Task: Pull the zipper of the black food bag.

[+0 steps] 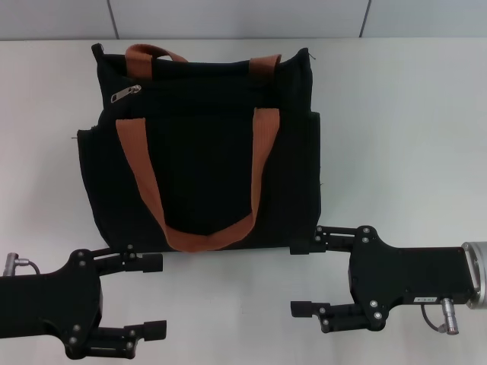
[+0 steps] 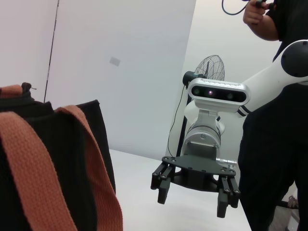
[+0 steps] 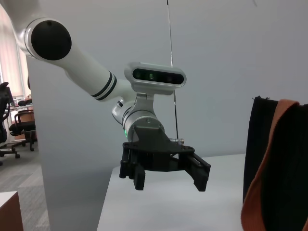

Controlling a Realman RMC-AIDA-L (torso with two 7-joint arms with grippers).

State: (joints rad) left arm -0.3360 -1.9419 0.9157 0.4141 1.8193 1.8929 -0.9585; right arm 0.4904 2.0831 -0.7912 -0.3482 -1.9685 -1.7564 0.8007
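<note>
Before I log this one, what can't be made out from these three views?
- Zipper: only in the head view, with its pull at the bag's left side; both wrist views miss it.
- Black food bag: its inside and far side are hidden by its own fabric; each wrist view shows just one cut-off edge.
- Left gripper and right gripper: open, near the bag's bottom edge; contact cannot be judged from overhead.

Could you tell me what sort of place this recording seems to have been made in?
Probably an office or lab set up for robot trials. A plain white table holds only the black food bag, office chairs stand on carpet beyond a partition, and a person and a standing fan are nearby.
</note>
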